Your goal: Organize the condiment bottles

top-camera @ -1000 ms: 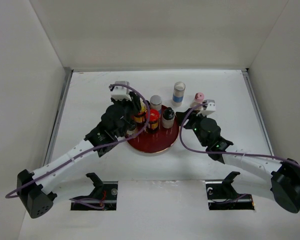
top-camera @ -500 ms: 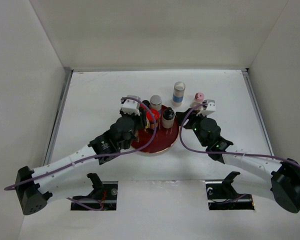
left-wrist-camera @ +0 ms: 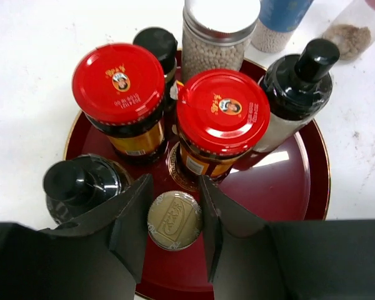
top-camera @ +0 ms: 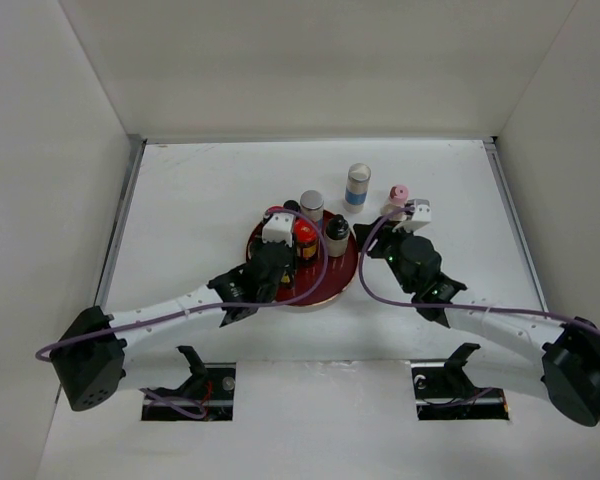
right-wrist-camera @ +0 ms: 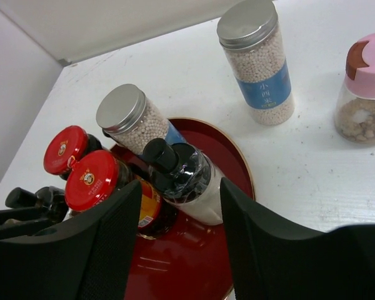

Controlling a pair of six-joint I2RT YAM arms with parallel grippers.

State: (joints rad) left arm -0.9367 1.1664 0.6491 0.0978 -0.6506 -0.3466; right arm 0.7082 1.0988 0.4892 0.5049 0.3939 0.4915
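A dark-red plate (left-wrist-camera: 315, 181) carries several condiment bottles: two red-lidded jars (left-wrist-camera: 118, 83) (left-wrist-camera: 222, 110), a black-capped dark bottle (left-wrist-camera: 81, 181), a black-capped white bottle (left-wrist-camera: 300, 81) and a silver-lidded jar of white beads (left-wrist-camera: 220, 25). My left gripper (left-wrist-camera: 172, 226) is shut on a gold-capped bottle (left-wrist-camera: 174, 220) over the plate's near part. My right gripper (right-wrist-camera: 180, 190) stands open at the plate's right edge, the black-capped white bottle (right-wrist-camera: 187, 178) just beyond its fingers. On the table behind stand a white-and-blue cylinder (right-wrist-camera: 257, 62) and a pink-capped jar (right-wrist-camera: 365, 94).
The plate (top-camera: 335, 285) lies mid-table between both arms. White walls close in the table on the left, right and back. The cylinder (top-camera: 357, 186) and pink-capped jar (top-camera: 400, 193) stand behind the plate, toward the right.
My left gripper has carried the gold-capped bottle down and a little nearer, to over the plate's near-left part. The right arm has stayed in place.
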